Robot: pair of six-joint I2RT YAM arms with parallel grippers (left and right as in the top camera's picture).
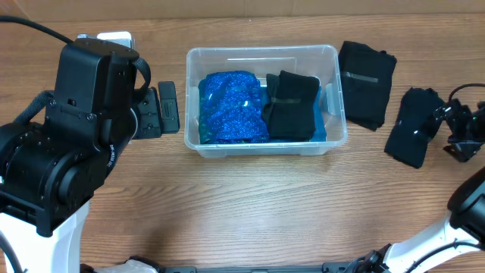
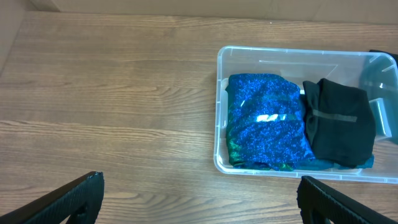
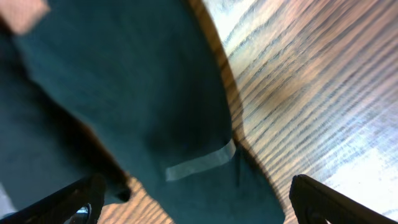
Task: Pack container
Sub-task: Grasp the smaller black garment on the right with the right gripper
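The clear plastic container (image 1: 339,121) stands mid-table; it also shows in the left wrist view (image 2: 221,112). It holds a folded blue sparkly cloth (image 1: 229,106) (image 2: 266,118) and a folded black cloth (image 1: 292,106) (image 2: 339,121). Two more black cloths lie on the table to its right: one (image 1: 367,72) beside the container, one (image 1: 413,125) farther right. My right gripper (image 1: 453,129) (image 3: 196,208) is open right over that far cloth (image 3: 143,93), fingers spread either side. My left gripper (image 2: 199,202) is open and empty over bare wood, left of the container.
The bulky left arm (image 1: 68,136) fills the table's left side. A white object (image 1: 114,36) lies behind it. The wooden table (image 1: 250,205) runs bare in front of the container. The right arm's base (image 1: 327,265) is at the lower right.
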